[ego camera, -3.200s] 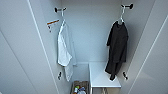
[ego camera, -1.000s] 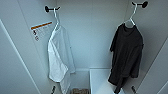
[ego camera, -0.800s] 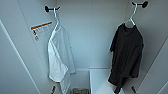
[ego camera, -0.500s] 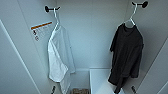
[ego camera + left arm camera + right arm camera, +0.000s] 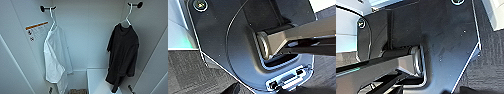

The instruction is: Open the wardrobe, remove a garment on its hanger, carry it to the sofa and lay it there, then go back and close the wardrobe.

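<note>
The wardrobe (image 5: 87,37) stands open in front of me, its white inside filling the head view. On the right, the black garment (image 5: 122,55) hangs limp on a pale hanger (image 5: 128,18) hooked over a dark peg (image 5: 136,4). A white top (image 5: 56,57) hangs on its own hanger from a dark peg (image 5: 46,8) at the left. The open doors frame both sides.
A white shelf or box (image 5: 100,80) sits low inside the wardrobe under the black garment. A label with an orange strip (image 5: 37,30) is stuck on the left inner wall. Dark carpet (image 5: 488,65) shows under the robot in the wrist views.
The head camera has come closer to the wardrobe since the oldest frame, so the clothes show larger. Over the last second the head view has shifted slightly.
</note>
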